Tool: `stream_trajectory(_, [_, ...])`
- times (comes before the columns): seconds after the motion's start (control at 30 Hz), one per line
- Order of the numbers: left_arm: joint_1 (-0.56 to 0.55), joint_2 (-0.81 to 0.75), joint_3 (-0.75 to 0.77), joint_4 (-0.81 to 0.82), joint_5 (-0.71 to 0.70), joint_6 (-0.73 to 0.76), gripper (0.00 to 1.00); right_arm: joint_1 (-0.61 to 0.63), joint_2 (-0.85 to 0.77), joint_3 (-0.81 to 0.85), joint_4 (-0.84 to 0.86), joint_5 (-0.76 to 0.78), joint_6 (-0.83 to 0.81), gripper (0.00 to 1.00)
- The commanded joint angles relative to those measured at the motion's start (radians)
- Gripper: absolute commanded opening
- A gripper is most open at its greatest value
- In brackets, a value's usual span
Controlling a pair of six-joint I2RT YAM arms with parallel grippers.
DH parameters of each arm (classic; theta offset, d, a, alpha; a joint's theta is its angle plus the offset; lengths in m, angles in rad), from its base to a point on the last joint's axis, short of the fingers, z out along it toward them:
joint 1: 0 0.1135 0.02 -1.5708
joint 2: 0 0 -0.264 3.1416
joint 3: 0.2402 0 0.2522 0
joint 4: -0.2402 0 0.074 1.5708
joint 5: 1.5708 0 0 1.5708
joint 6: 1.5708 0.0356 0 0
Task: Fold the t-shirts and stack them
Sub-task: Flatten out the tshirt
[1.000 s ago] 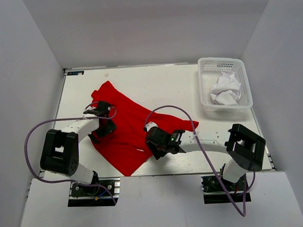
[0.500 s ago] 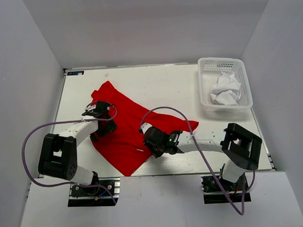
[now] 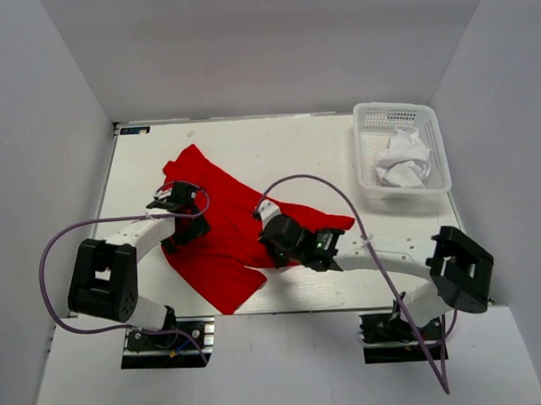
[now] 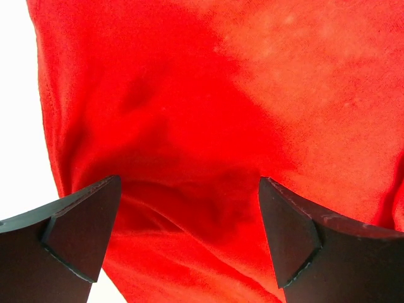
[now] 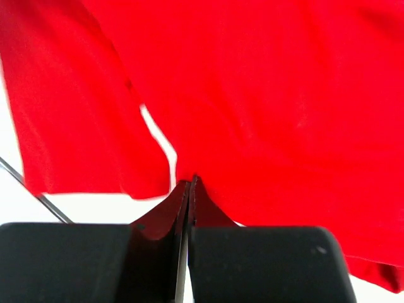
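A flat white table fills the floor of a booth with plain grey walls. A large bright red cloth t-shirt lies on the table's left and middle. It is spread on a slant, with one pointed corner close to the near edge, between the two arm bases. The cloth is plain and mostly flat, with soft creases and a loose flap along its near right edge.

At that edge the right gripper is raised a little above the table. In the right wrist view its fingers are pressed tight together, and the red cloth puckers into their tips. A sliver of bare table shows between the pinched part and the flap beside it.

Further back on the left, the left gripper hangs over the shirt's left border. Its dark fingers are spread wide and hold nothing, with rumpled red fabric beneath them.

The shirt's far corner points toward the back left. At the far right stands a white plastic lattice basket, well apart from the red shirt, holding a crumpled white t-shirt.
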Motion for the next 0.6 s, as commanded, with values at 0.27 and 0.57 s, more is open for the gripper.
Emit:
stream_trajectory(0.27, [-0.004, -0.035, -0.027, 0.030, 0.015, 0.023, 1.00, -0.250, -0.024, 0.073, 0.152, 0.249, 0.016, 0.00])
stream_trajectory(0.57, [-0.004, -0.035, -0.027, 0.039, 0.015, 0.032, 1.00, -0.543, 0.253, 0.356, 0.234, 0.240, -0.092, 0.00])
